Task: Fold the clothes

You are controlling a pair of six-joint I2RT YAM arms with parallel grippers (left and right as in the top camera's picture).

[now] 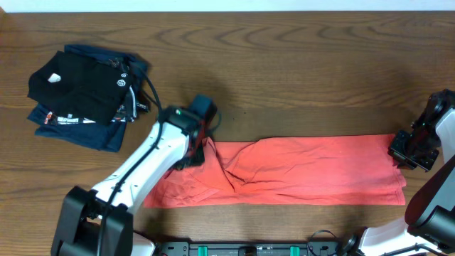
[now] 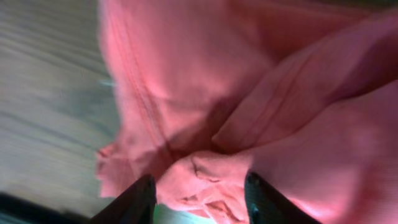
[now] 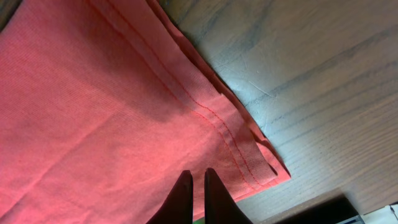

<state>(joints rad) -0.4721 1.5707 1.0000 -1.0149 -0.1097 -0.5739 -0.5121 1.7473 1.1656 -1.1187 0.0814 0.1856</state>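
Observation:
The coral T-shirt [image 1: 306, 171] lies folded into a long strip across the front of the table, wrinkled near its left third. My left gripper [image 1: 201, 144] is at the strip's upper left part. In the left wrist view its fingers [image 2: 200, 198] are apart, with a bunched fold of the shirt [image 2: 205, 183] between them; a gap shows beside the left finger. My right gripper [image 1: 410, 151] is at the strip's right end. In the right wrist view its fingers [image 3: 198, 183] are together over the flat shirt [image 3: 93, 112], near the hemmed corner [image 3: 264, 168].
A folded black garment with a white logo [image 1: 82, 85] lies on a folded navy garment [image 1: 106, 135] at the back left. Bare wooden table [image 1: 298, 64] stretches behind the shirt. The table's front edge runs just below the strip.

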